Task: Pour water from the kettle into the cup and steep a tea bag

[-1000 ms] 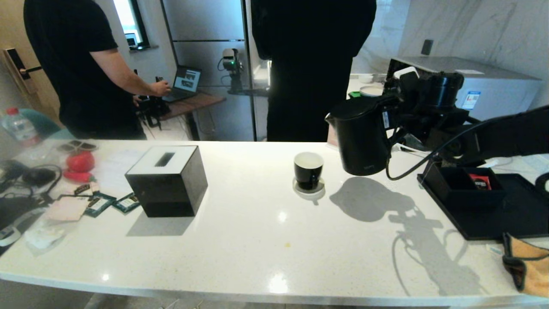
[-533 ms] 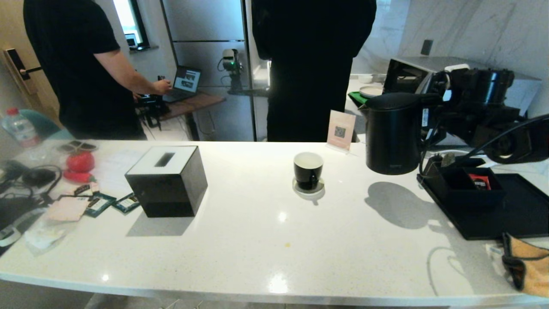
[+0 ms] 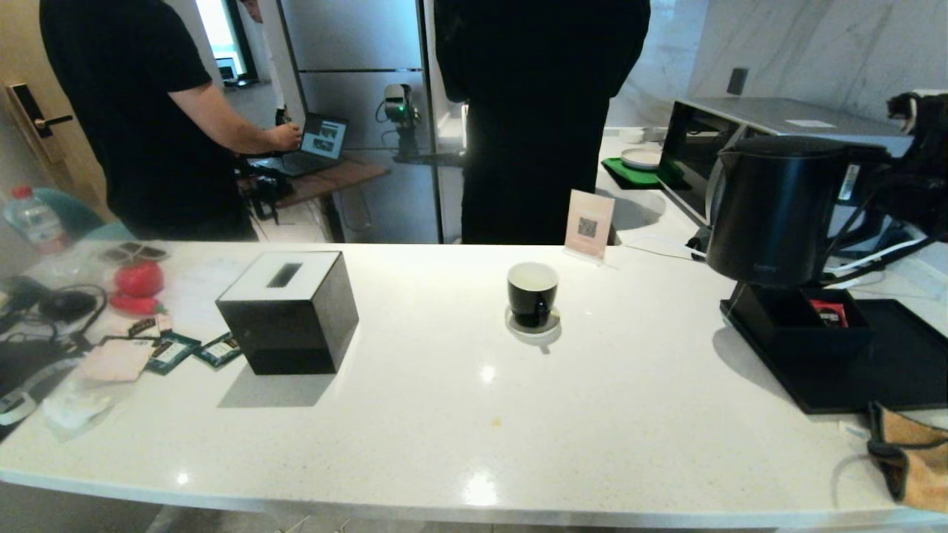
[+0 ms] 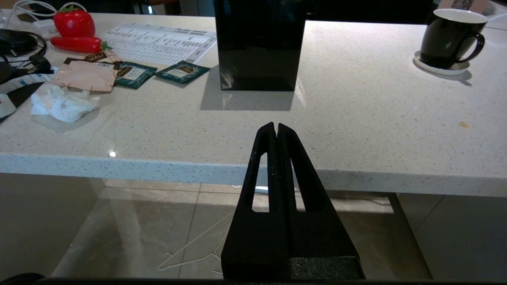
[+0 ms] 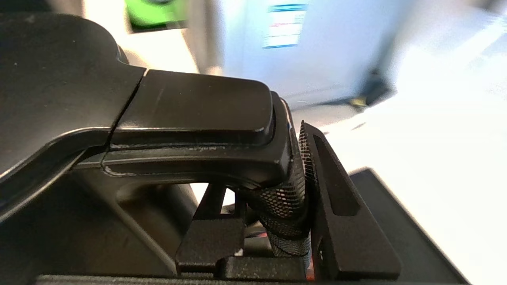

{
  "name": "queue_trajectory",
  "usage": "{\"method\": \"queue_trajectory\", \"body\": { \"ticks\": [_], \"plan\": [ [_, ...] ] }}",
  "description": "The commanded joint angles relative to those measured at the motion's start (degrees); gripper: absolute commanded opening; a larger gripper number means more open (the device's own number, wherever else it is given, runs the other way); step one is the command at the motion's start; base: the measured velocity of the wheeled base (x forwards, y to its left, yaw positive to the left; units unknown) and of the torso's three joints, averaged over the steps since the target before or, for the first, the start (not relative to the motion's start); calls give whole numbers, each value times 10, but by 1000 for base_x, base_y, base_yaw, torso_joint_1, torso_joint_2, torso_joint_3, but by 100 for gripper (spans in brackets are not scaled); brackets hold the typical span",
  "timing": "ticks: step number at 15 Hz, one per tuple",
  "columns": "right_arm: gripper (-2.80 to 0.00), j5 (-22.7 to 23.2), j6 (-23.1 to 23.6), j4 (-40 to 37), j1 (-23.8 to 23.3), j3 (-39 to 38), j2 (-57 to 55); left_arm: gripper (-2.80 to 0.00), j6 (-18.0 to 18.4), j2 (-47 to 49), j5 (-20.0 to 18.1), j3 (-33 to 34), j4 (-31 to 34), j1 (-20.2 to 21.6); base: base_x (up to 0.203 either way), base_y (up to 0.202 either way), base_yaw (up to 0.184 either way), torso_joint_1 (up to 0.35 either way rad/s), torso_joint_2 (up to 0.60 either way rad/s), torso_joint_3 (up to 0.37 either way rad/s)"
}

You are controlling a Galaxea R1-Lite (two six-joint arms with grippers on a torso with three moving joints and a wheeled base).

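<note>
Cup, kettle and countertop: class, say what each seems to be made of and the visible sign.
Cup: probably glazed ceramic; glossy black outside, white inside.
Kettle: matte black shell, plastic or coated metal, unclear; only soft dull highlights.
Countertop: polished speckled white stone or quartz-like composite; it mirrors the lights.

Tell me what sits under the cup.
A small round white saucer on the white counter lies under the cup. Its middle is covered by the cup, so only the rim shows.
</note>
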State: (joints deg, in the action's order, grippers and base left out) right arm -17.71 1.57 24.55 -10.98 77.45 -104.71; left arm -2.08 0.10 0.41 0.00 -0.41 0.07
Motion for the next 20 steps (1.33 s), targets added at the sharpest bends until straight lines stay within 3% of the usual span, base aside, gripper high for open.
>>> {"method": "queue_trajectory", "body": {
  "ticks": [1,12,15,20],
  "plan": [
    [-280,-1,-10,-6,-43,-2,21,-280,0,1,0,0,0,0,0,0,0,0,0,0],
    [-280,2,-26,0,-251,-38,41,-280,0,1,0,0,0,0,0,0,0,0,0,0],
    [-280,2,-35,10,-285,-45,19,-280,0,1,0,0,0,0,0,0,0,0,0,0],
    [-280,10,-35,88,-312,-45,-37,-280,0,1,0,0,0,0,0,0,0,0,0,0]
  ]
}}
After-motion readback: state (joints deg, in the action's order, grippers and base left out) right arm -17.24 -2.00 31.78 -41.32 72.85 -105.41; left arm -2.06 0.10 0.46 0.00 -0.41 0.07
